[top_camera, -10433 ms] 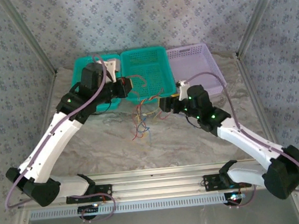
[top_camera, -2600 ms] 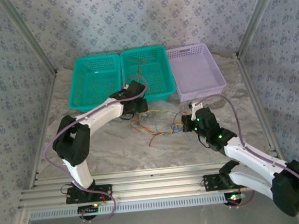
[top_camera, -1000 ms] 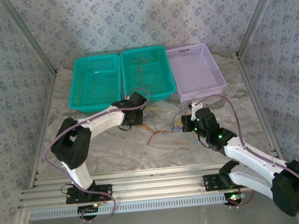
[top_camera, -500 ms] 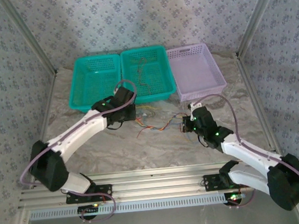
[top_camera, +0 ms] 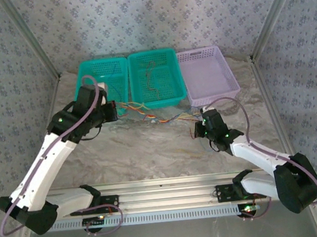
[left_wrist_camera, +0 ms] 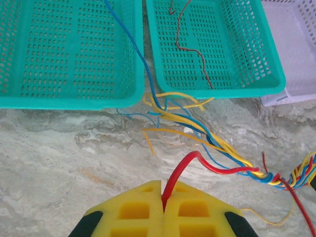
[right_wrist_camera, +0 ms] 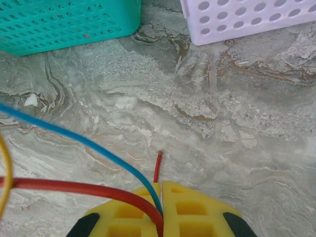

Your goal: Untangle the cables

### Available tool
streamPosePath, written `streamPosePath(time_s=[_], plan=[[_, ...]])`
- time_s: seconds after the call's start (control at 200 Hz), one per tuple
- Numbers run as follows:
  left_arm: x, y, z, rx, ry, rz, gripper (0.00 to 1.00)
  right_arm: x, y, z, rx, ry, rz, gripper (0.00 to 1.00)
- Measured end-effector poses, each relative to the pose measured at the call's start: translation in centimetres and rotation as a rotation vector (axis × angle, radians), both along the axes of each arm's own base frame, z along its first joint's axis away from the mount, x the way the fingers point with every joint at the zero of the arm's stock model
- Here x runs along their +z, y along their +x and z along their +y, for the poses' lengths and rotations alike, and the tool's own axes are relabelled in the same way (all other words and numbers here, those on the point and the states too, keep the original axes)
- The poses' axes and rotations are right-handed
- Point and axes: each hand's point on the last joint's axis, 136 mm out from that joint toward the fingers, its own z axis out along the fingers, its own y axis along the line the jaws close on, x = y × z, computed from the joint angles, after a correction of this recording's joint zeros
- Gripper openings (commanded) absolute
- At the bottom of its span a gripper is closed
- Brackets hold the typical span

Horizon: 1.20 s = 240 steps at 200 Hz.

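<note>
The cables point(top_camera: 159, 117) are thin red, yellow and blue strands pulled in a line across the marble between my two grippers. My left gripper point(top_camera: 115, 109) is at the front of the left teal basket; in the left wrist view it point(left_wrist_camera: 162, 197) is shut on a red cable point(left_wrist_camera: 207, 165). That cable runs right into a twisted knot point(left_wrist_camera: 270, 176) of red, yellow and blue. A blue cable point(left_wrist_camera: 129, 37) climbs into the left basket. My right gripper point(top_camera: 197, 128) is shut on a red cable point(right_wrist_camera: 74, 187) and a blue cable point(right_wrist_camera: 74, 138) in the right wrist view point(right_wrist_camera: 161, 207).
Three baskets line the back: a left teal basket point(top_camera: 91, 109), a middle teal basket point(top_camera: 152, 53) holding a dark red strand point(left_wrist_camera: 190, 49), and a lilac basket point(top_camera: 215, 96). Metal frame posts flank the table, and a rail runs along the near edge.
My left arm has swung left toward the left teal basket with its red cable, stretching the bundle taut. My right gripper has come down and shut on cables.
</note>
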Motion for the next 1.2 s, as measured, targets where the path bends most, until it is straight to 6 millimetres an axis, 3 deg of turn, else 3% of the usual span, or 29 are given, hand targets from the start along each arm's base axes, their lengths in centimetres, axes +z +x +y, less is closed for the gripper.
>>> streamPosePath(time_s=[0.44,0.839,0.979,1.199], plan=[[2.9,-2.8,3.5,-0.002,0.032,0.013,0.0,-0.4,0.7,-0.9,-0.054,0.024,0.027,0.0],[5.4,-3.3,6.5,0.047,0.072,-0.029,0.0,-0.3,1.1,-1.8,-0.109,0.039,0.036,0.0],[6.1,-3.3,7.4,0.072,0.09,-0.053,0.0,-0.4,1.1,-2.7,-0.15,0.026,0.04,0.0],[8.6,-3.8,10.5,0.192,0.136,-0.142,0.0,-1.8,0.2,-6.4,-0.283,-0.046,0.084,0.0]])
